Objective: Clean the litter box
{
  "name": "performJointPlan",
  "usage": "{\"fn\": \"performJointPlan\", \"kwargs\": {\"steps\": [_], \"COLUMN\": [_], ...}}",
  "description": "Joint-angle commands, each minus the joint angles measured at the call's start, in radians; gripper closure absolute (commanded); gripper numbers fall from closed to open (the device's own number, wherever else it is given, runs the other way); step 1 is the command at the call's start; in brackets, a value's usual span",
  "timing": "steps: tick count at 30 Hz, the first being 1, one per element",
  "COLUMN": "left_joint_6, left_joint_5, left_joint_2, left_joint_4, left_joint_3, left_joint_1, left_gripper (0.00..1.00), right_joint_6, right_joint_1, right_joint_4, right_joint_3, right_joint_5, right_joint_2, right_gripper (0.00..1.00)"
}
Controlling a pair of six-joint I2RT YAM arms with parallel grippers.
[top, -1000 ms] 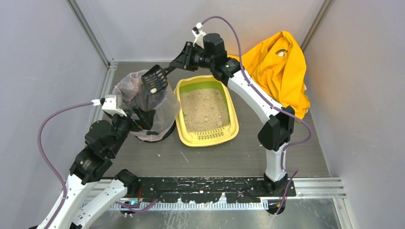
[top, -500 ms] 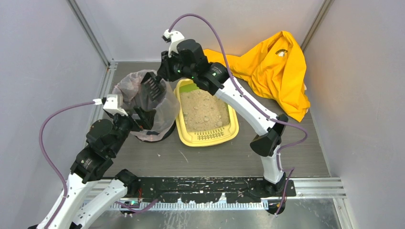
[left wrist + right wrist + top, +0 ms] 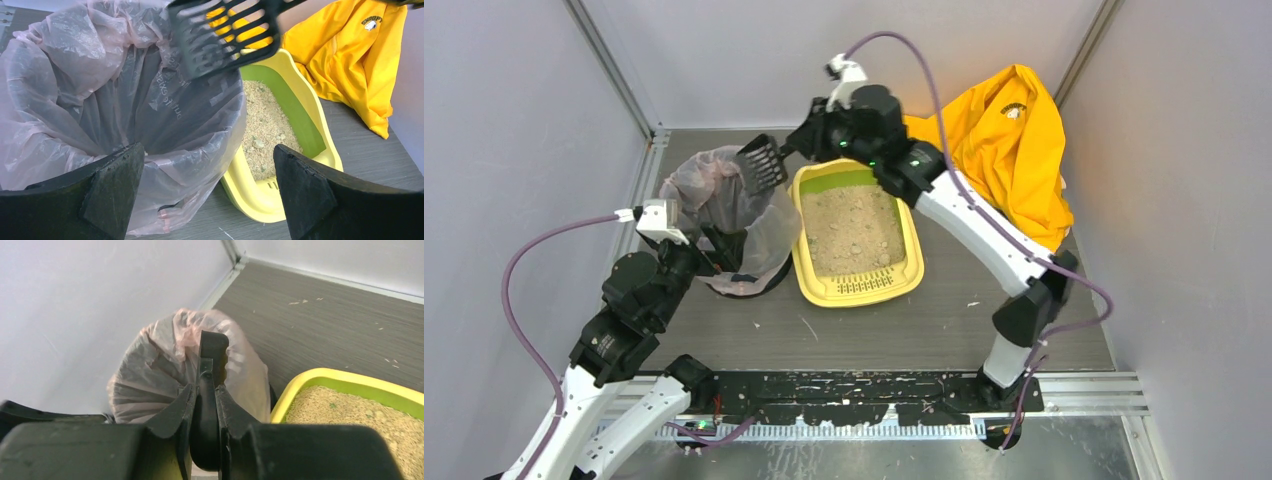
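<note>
The right fingers point(image 3: 181, 412) are clamped on the handle of the black scoop point(image 3: 762, 163), whose head hangs over the bagged bin point(image 3: 709, 180), just left of the litter box point(image 3: 856, 291). The left fingers point(image 3: 116, 186) stand wide apart at the bin's near rim, holding nothing. The litter box is probably stiff, light plastic weighted by loose litter, so its rim is the sensible hold. A yellow garment point(image 3: 1014, 140) lies near its right rear, and open table point(image 3: 904, 330) lies in front.

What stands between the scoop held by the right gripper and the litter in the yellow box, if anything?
Nothing visible does. The right gripper holds the scoop over the rim of the bin, just left of the far corner of the litter box. The litter lies uncovered, and the yellow garment lies off to the far right.
</note>
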State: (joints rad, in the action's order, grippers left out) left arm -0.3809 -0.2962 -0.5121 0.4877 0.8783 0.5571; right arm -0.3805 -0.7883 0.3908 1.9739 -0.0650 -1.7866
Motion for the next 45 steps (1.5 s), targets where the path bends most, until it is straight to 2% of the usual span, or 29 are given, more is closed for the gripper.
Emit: {"fn": "performJointPlan", "kwargs": {"steps": [1, 6, 12, 22, 28, 37, 45], "left_joint_6": [0.019, 0.019, 0.022, 0.019, 0.015, 0.018, 0.019], "left_joint_5": [-0.023, -0.030, -0.022, -0.012, -0.004, -0.007, -0.004], "left_joint_2": [0.002, -0.004, -0.022, -0.023, -0.030, -0.014, -0.018], "left_joint_4": [-0.029, -0.037, -0.047, -0.048, -0.052, -0.040, -0.046], "left_joint_3": [0.019, 0.023, 0.028, 0.022, 0.018, 0.017, 0.016], "left_joint_1": [0.003, 0.002, 0.003, 0.003, 0.003, 0.002, 0.003], "left_gripper": [0.00, 0.00, 0.00, 0.00, 0.00, 0.00, 0.00], "right_joint_6": [-0.123, -0.187, -0.117, -0.042, 0.054, 0.116, 0.146], "right_joint_1": [0.153, 0.333, 0.390, 0.384, 0.282, 0.228, 0.229], "right_joint_4": [-0.217, -0.253, -0.168, -0.046, 0.039, 0.083, 0.100], "right_joint_3": [-0.189, -0.461, -0.627, -0.579, -0.494, -0.392, -0.331], "right_joint_5": [-0.052, -0.109, -0.063, 0.026, 0.252, 0.430, 0.475], "right_joint_2": [0.237, 0.370, 0.417, 0.311, 0.264, 0.146, 0.073], "right_gripper": [0.99, 0.99, 0.99, 0.99, 0.99, 0.99, 0.99]}}
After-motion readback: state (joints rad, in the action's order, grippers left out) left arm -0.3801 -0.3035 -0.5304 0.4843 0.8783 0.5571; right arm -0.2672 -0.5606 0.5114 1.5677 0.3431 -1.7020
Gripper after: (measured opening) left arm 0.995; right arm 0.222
